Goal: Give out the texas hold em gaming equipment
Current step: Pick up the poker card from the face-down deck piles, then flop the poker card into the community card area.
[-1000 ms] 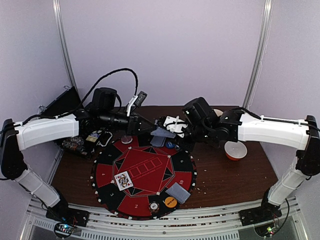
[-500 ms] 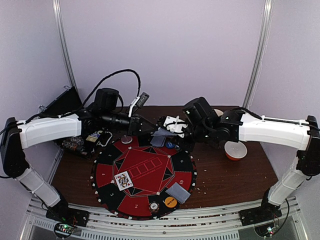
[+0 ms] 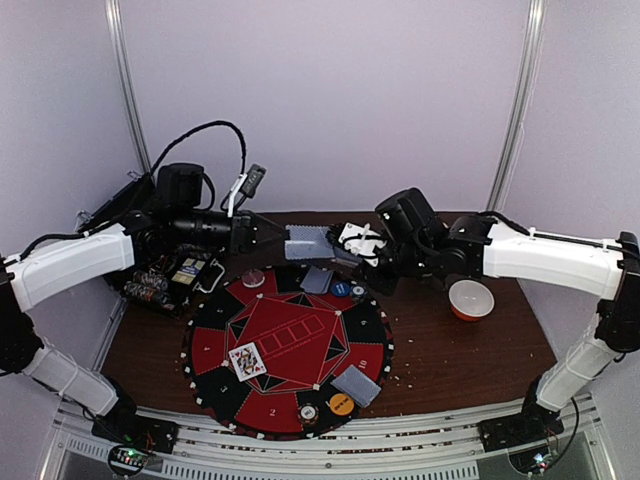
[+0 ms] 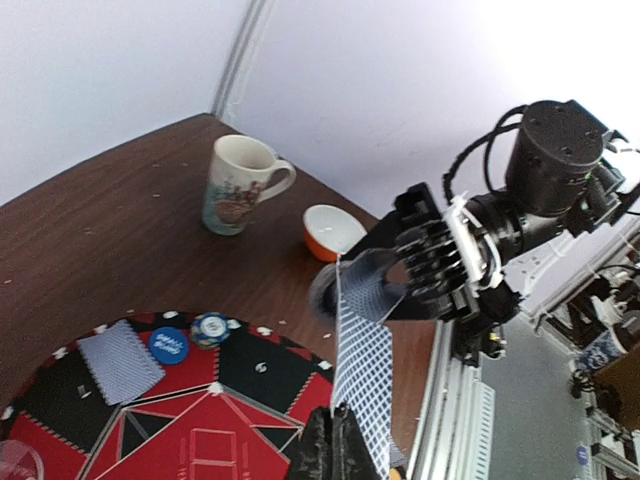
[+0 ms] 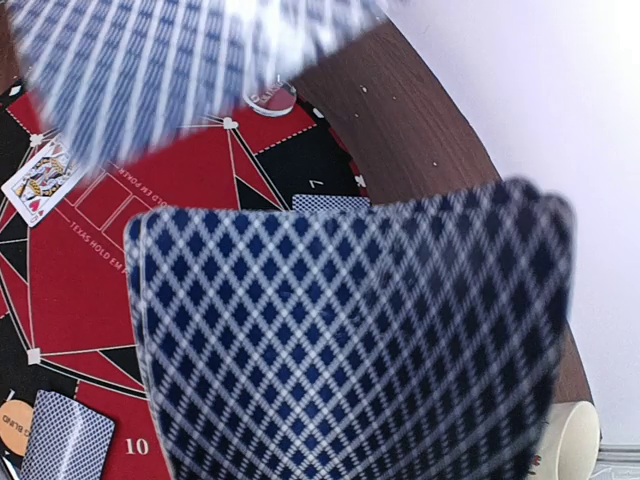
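Observation:
My left gripper (image 3: 278,241) is shut on one grey-blue-backed playing card (image 3: 308,243) and holds it in the air above the far edge of the round poker mat (image 3: 290,345). The left wrist view shows the fingertips (image 4: 335,450) pinching the card's lower end (image 4: 362,380). My right gripper (image 3: 362,252) is shut on the deck (image 4: 372,285), which fills the right wrist view (image 5: 350,350). On the mat lie a face-down card (image 3: 318,279), a blue chip (image 3: 340,288), a face-up card (image 3: 247,359), another face-down card (image 3: 356,384), an orange chip (image 3: 341,404) and a whitish chip (image 3: 308,411).
A white-and-orange bowl (image 3: 470,299) stands right of the mat, under the right arm. A patterned mug (image 4: 235,183) stands at the far edge of the table. A clear chip (image 3: 254,277) lies at the mat's far left. Electronics and cables (image 3: 165,280) crowd the back left.
My left gripper has moved left and back, drawing one card off the deck in the right gripper. The right gripper has shifted slightly right.

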`<state>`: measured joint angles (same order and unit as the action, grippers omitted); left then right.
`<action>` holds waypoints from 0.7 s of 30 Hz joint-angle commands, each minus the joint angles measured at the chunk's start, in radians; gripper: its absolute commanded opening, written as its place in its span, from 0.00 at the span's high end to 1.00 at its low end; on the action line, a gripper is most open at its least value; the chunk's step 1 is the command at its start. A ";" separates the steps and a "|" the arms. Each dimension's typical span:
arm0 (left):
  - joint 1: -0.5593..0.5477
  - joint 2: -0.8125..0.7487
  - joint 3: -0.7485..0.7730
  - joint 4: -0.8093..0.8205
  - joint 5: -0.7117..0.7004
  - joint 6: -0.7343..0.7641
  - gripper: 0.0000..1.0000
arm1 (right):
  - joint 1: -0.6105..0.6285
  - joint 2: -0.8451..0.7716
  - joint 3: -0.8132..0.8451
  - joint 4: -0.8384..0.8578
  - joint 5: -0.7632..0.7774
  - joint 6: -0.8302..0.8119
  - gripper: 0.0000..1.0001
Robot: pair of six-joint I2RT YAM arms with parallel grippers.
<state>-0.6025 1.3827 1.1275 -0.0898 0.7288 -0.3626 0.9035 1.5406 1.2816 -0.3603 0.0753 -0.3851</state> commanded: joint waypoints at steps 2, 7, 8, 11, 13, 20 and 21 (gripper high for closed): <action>0.053 -0.070 0.072 -0.206 -0.201 0.162 1.00 | -0.044 -0.045 -0.029 0.001 0.036 0.028 0.72; 0.051 -0.039 0.150 -0.456 -0.610 0.271 1.00 | -0.061 -0.064 -0.042 -0.012 0.053 0.029 0.72; 0.049 -0.023 0.152 -0.488 -0.689 0.282 1.00 | -0.061 -0.068 -0.045 -0.012 0.054 0.029 0.72; -0.030 0.030 0.137 -0.549 -0.953 0.324 1.00 | -0.061 -0.075 -0.045 -0.015 0.051 0.028 0.72; -0.106 0.084 0.134 -0.578 -1.136 0.332 1.00 | -0.061 -0.078 -0.044 -0.018 0.050 0.027 0.72; -0.333 0.295 0.122 -0.592 -1.455 0.339 1.00 | -0.063 -0.088 -0.035 -0.024 0.054 0.026 0.72; -0.353 0.323 0.119 -0.593 -1.457 0.341 1.00 | -0.062 -0.090 -0.034 -0.025 0.055 0.026 0.72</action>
<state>-0.8799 1.6382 1.2579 -0.6525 -0.5095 -0.0528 0.8440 1.4876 1.2427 -0.3752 0.1104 -0.3668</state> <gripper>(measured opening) 0.007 0.335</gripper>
